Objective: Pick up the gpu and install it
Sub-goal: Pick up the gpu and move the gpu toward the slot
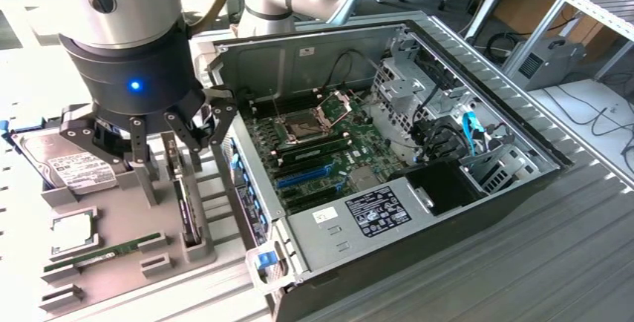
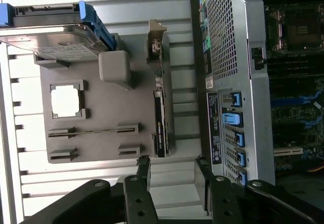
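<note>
Exterior and wrist views of the pick-up station. We see the hand (image 1: 177, 144) hanging over the grey holder tray (image 1: 119, 222), its black fingers (image 2: 144, 167) spread part-way with an open gap between them and nothing gripped. The gpu (image 2: 159, 114) stands on its long edge in a slot of that tray, its silver bracket end pointing away from the fingertips. In the wrist view the card's line runs through the gap, nearer to one finger than the other, and we see no contact. In the exterior view the tray lies at 9 o'clock of the open computer case (image 1: 515, 140). On the tray, the hard drive (image 1: 67, 165) sits at 10 o'clock of the gpu, and the processor chip (image 1: 71, 231) and the green RAM stick (image 1: 104, 251) lie at 8 o'clock of it. The motherboard (image 1: 317, 151) is exposed inside the case, and we note blue slot latches (image 1: 302, 177) near its middle. Tray and case both rest on the ribbed metal surface (image 1: 554, 263).
</note>
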Controlling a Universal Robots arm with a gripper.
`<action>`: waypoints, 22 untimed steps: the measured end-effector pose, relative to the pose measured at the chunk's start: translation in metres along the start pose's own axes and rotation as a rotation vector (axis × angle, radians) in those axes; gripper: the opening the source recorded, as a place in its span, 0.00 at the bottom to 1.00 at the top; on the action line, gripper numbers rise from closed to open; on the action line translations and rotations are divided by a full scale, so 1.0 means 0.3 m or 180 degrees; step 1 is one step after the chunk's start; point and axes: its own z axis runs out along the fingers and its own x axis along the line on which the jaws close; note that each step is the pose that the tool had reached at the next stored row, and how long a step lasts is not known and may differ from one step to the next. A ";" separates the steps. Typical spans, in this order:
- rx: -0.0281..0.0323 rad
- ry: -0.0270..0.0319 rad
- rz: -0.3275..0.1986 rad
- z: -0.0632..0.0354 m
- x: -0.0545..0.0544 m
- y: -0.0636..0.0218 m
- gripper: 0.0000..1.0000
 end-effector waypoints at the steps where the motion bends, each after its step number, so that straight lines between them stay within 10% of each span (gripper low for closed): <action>1: 0.0000 0.0000 0.0000 0.001 0.000 0.000 0.48; 22: 0.0000 0.0000 0.0003 0.035 0.000 -0.008 0.48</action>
